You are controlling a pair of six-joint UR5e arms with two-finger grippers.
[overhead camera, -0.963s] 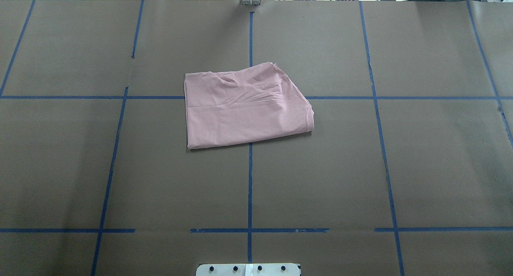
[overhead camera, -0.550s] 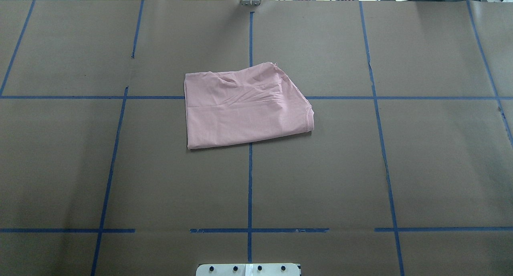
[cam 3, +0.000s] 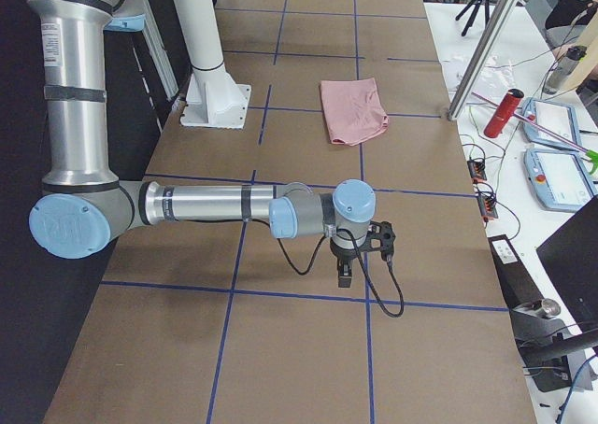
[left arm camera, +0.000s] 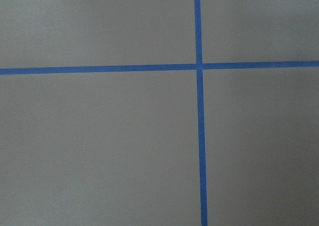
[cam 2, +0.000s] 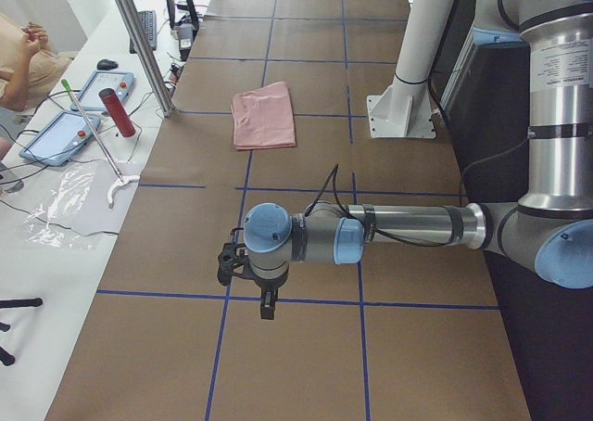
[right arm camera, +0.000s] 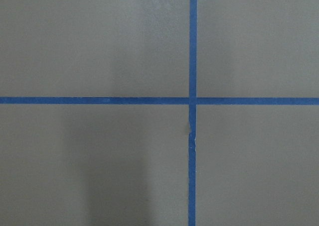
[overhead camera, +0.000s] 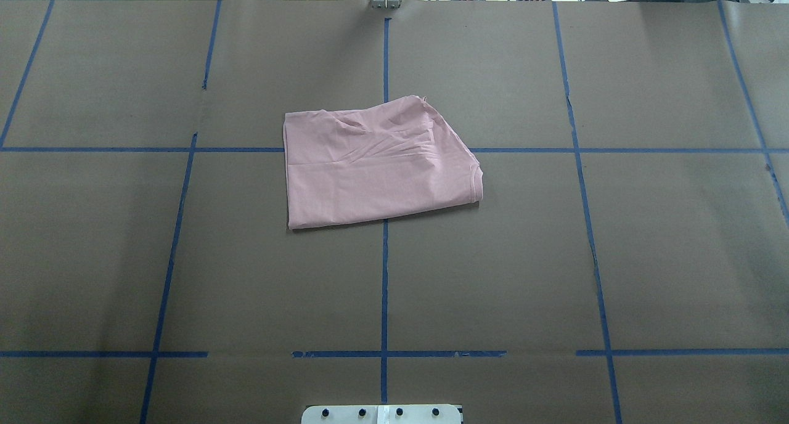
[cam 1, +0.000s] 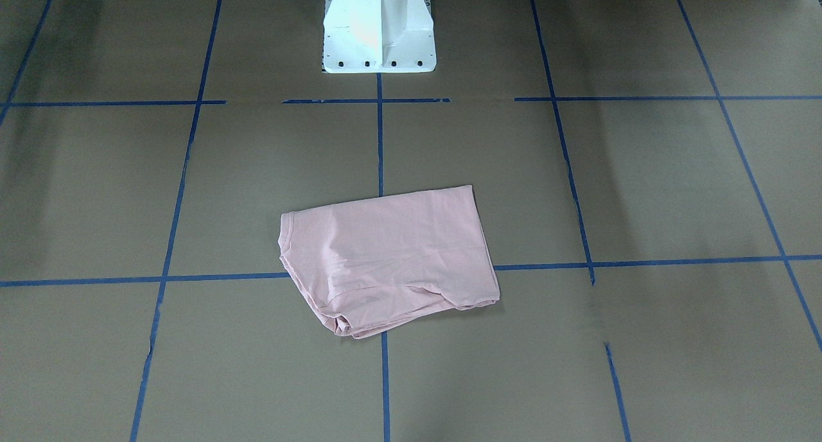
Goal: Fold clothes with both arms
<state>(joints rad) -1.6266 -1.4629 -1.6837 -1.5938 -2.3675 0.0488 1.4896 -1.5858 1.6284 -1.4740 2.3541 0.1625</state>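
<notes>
The pale pink T-shirt [overhead camera: 379, 165] lies folded into a compact, slightly wrinkled rectangle at the table's middle, print hidden; it also shows in the front-facing view [cam 1: 392, 256] and both side views [cam 2: 264, 115] [cam 3: 353, 109]. Neither arm shows in the overhead or front-facing view. My left gripper [cam 2: 266, 305] hangs over bare table far to the shirt's left. My right gripper [cam 3: 344, 275] hangs over bare table far to its right. I cannot tell whether either is open or shut. Both wrist views show only brown paper and a blue tape cross.
The table [overhead camera: 555, 257] is covered in brown paper with a blue tape grid. The white pedestal base [cam 1: 379, 31] stands at the robot's edge. A bench beyond the far edge holds tablets [cam 2: 65, 133], a red cylinder [cam 2: 118, 112] and cables. A metal post [cam 2: 139, 41] stands there.
</notes>
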